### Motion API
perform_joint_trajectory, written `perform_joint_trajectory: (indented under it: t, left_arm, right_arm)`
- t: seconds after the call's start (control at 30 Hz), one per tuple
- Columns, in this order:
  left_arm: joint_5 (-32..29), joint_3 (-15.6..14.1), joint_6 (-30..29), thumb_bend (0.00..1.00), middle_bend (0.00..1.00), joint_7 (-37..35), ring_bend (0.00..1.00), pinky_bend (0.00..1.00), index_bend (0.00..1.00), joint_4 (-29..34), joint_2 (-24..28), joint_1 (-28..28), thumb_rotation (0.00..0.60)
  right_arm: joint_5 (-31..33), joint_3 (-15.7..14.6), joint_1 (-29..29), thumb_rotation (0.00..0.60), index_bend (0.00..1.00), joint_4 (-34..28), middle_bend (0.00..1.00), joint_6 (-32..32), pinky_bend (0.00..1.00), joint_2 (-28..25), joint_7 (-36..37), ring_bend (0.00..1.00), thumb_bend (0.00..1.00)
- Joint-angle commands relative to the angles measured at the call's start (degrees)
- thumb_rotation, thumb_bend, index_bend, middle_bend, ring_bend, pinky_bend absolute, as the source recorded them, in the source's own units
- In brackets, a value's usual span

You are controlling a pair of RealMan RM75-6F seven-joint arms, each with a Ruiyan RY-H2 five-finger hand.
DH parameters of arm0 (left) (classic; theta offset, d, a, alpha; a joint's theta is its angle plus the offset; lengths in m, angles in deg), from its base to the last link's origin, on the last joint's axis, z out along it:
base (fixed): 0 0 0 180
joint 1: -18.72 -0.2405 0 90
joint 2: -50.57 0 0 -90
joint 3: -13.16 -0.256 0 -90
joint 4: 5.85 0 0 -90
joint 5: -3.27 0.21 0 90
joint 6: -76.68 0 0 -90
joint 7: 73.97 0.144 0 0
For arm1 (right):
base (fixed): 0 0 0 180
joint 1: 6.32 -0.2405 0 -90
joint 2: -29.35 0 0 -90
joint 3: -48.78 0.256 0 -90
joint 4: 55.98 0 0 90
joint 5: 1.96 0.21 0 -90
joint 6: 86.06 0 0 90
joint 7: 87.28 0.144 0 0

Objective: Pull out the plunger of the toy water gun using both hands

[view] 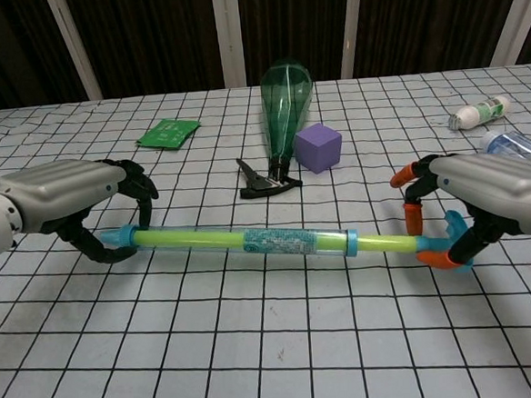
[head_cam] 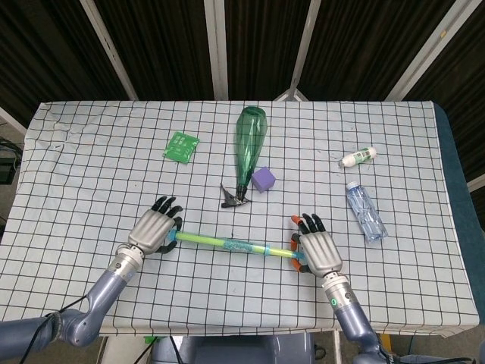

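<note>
The toy water gun [view: 250, 240] is a long yellow-green tube with blue ends, stretched between my two hands. In the head view the water gun [head_cam: 227, 244] runs left to right near the table's front. My left hand [view: 69, 196] curls its dark fingers around the blue left end of the barrel. My right hand [view: 494, 203] grips the blue plunger handle [view: 453, 241] with orange-tipped fingers. A thin yellow plunger rod [view: 387, 242] shows between the barrel's blue ring and the handle. In the head view, the left hand [head_cam: 154, 227] and right hand [head_cam: 318, 254] sit at the tube's ends.
Behind the gun lie a green plastic bottle [head_cam: 248, 144], a purple cube [head_cam: 264, 179] and a black clip [head_cam: 232, 196]. A green packet [head_cam: 181, 145] lies back left. A clear water bottle [head_cam: 366, 211] and a small white bottle [head_cam: 357, 158] lie to the right.
</note>
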Motion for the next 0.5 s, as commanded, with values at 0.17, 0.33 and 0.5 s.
perform_joint_trajectory:
  t: [0.17, 0.33, 0.5]
  left_arm:
    - [1.3, -1.9, -1.5, 0.53, 0.17, -1.6, 0.00, 0.00, 0.60, 2.3, 3.8, -1.9, 0.600]
    - [2.5, -3.0, -2.5, 0.53, 0.18, -3.4, 0.00, 0.00, 0.60, 3.6, 6.6, -3.2, 0.600]
    - [3.9, -4.0, -3.3, 0.53, 0.18, -5.1, 0.00, 0.00, 0.60, 4.2, 9.2, -4.4, 0.600]
  right_arm:
    - [-0.5, 0.0, 0.5, 0.600, 0.67, -1.6, 0.17, 1.1, 0.00, -2.2, -0.1, 0.00, 0.43]
    - [-0.9, -0.2, 1.0, 0.600, 0.67, -2.7, 0.17, 1.9, 0.00, -4.2, 0.3, 0.00, 0.43]
    - [-1.1, -0.2, 1.4, 0.600, 0.67, -3.4, 0.17, 2.4, 0.00, -6.0, 0.6, 0.00, 0.43]
